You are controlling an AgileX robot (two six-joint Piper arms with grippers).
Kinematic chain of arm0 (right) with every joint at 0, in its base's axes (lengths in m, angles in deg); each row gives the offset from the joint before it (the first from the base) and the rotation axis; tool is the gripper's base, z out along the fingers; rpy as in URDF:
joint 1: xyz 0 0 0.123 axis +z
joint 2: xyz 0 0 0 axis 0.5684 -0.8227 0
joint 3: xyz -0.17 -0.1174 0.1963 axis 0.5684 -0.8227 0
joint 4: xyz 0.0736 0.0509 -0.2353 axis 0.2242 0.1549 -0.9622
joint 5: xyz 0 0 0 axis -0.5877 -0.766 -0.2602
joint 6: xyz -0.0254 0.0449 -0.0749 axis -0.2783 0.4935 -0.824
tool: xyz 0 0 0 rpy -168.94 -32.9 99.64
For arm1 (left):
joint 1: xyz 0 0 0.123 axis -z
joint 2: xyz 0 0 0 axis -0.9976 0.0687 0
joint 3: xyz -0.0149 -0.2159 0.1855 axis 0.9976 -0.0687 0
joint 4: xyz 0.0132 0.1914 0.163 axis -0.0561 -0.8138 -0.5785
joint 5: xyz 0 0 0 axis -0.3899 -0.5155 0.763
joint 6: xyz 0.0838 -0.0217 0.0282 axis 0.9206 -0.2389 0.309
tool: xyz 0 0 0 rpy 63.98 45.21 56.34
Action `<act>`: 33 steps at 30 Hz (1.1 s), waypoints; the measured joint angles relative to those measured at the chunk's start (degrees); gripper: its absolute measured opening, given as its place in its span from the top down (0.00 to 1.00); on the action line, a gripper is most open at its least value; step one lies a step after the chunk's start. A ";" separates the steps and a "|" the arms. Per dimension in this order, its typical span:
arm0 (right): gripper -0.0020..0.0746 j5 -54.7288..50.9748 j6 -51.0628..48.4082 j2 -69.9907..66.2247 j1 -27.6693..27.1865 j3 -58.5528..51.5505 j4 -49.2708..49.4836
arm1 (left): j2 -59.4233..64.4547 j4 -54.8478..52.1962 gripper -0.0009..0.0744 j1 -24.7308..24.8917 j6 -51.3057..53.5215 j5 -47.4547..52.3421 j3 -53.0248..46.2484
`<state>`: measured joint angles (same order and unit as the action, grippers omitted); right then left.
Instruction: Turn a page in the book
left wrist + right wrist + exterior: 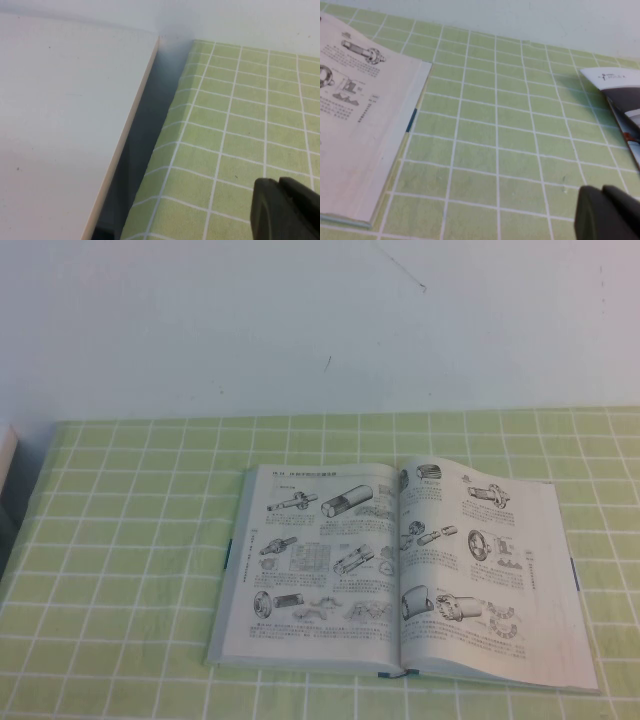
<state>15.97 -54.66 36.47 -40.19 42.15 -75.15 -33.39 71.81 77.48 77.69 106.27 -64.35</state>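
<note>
The book [400, 570] lies open and flat on the green checked cloth, with its grey-blue cover edge showing around it. The page [480, 540] with round couplings and gear-like parts is the right-hand one and lies flat. The left-hand sheet [320, 550] shows long shafts and cylinders. Neither arm shows in the high view. My right gripper [601, 190] is shut and empty over bare cloth, to the right of the book [365, 120]. My left gripper [279, 181] is shut and empty over the cloth near the table's left edge.
A white board [65, 125] stands beside the table's left edge, with a dark gap between them. A white and dark printed booklet [620, 100] lies on the cloth to the right of my right gripper. A white wall runs behind the table.
</note>
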 joint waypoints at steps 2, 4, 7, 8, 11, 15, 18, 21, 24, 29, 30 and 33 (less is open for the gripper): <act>0.98 0.00 0.00 0.00 0.00 0.00 0.00 | 0.00 0.00 0.99 0.00 0.00 0.00 0.00; 0.98 0.00 0.00 0.00 0.00 0.00 0.00 | 0.00 0.00 0.99 0.00 0.00 0.00 0.00; 0.98 0.00 0.00 0.00 0.00 0.00 0.00 | 0.00 0.00 0.99 0.00 0.00 0.00 0.00; 0.98 0.00 0.00 0.00 0.00 0.00 0.00 | 0.00 0.00 0.99 0.00 0.00 0.00 0.00; 0.98 0.00 0.00 0.00 0.00 0.00 0.00 | 0.00 0.00 0.99 0.00 0.00 0.00 0.00; 0.98 0.00 0.00 0.00 0.00 0.00 0.60 | 0.00 0.00 0.99 0.00 0.00 0.00 0.00; 0.98 0.00 0.00 0.00 0.00 0.00 2.38 | 0.00 0.10 0.99 0.00 0.00 0.00 0.00; 0.98 0.11 0.00 0.00 0.00 0.00 4.76 | 0.00 0.58 0.99 0.00 0.00 0.00 0.00; 0.98 1.14 0.00 0.00 0.00 -0.10 8.23 | 0.00 2.32 0.99 0.00 0.00 0.00 0.00; 0.98 4.80 1.70 0.00 0.00 -0.37 22.96 | 0.00 9.09 0.99 0.00 -0.09 -1.32 0.00; 0.98 5.41 2.66 0.00 0.00 -0.37 27.87 | 0.00 10.78 0.99 0.00 -0.09 -1.94 -0.11; 0.98 6.25 3.66 0.00 0.00 -0.37 41.74 | 0.00 14.79 0.99 0.00 -0.09 -4.14 -0.11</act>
<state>22.22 -51.00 36.47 -40.19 41.79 -33.41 -33.39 86.61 77.48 77.60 102.13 -64.46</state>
